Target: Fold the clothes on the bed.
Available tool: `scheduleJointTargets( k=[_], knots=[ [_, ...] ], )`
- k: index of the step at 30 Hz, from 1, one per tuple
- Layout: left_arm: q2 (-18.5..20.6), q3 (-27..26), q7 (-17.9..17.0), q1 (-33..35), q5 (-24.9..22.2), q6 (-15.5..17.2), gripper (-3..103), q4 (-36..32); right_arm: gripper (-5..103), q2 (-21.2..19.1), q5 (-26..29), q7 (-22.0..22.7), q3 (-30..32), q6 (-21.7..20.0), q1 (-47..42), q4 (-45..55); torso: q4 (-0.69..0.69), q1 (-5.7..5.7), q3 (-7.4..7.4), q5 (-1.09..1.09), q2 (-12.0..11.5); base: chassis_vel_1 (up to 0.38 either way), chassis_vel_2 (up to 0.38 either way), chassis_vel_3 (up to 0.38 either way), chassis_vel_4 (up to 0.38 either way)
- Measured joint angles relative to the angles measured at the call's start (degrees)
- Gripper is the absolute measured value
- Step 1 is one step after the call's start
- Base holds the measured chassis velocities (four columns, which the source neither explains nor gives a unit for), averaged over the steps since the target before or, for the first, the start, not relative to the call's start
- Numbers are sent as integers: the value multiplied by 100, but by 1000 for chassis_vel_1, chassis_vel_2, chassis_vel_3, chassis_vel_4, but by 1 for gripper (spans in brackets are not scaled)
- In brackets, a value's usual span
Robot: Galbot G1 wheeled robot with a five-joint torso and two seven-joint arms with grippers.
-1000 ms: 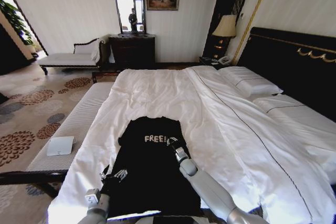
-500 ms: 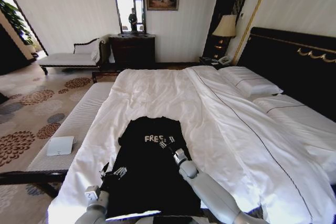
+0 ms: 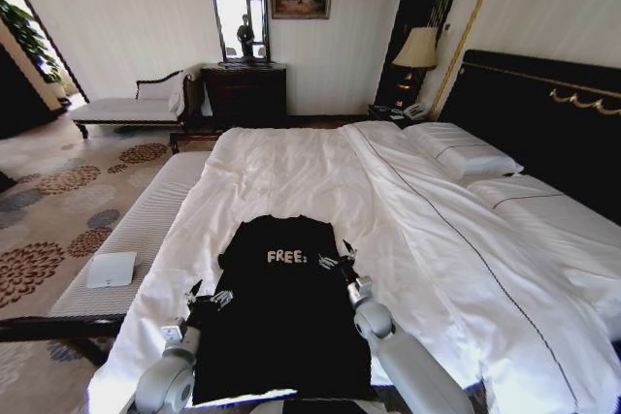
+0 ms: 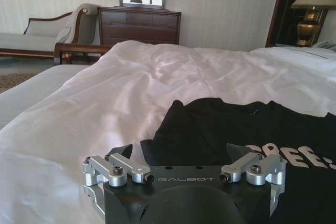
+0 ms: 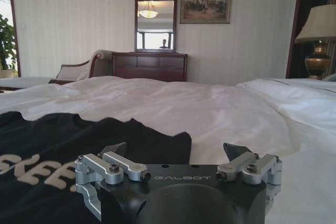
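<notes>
Black T-shirt [image 3: 279, 312] lay lengthwise between open, empty left hand [image 3: 219, 299] and right hand [image 3: 335, 263], both at its edges.

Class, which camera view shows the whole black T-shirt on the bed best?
The head view: the T-shirt lies flat and almost whole on the bed, lettering readable. The left wrist view shows just the shoulder and collar area and part of the lettering; the right wrist view shows the other sleeve edge and some lettering.

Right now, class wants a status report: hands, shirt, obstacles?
Left hand open at shirt's left edge. Right hand open at right sleeve. Black T-shirt flat on bed, unfolded. Nothing blocking.
</notes>
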Motion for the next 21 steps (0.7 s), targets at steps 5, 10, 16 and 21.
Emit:
scheduleJointTargets(
  k=[5, 10, 16, 21],
  knots=[
    [175, 289, 139, -482, 474, -111, 100, 620, 100, 193, -164, 0, 265, 69, -432, 26, 0, 0, 0, -1, 0, 0, 0, 0, 0],
    [233, 537, 232, -722, 1103, -337, 100, 1026, 100, 286, -193, -6, 239, 70, -443, 1, 4, 0, 0, 0, 0, 0, 0, 0, 0],
    [299, 974, 307, -1038, 1699, -622, 100, 1382, 100, 353, -200, -8, 261, 70, -456, -8, 1, 0, 0, 0, 0, 0, 0, 0, 0],
    [288, 1227, 311, -1283, 1982, -792, 100, 1590, 100, 368, -204, -8, 272, 69, -476, -25, 1, 0, 0, 0, 0, 0, 0, 0, 0]
  ],
)
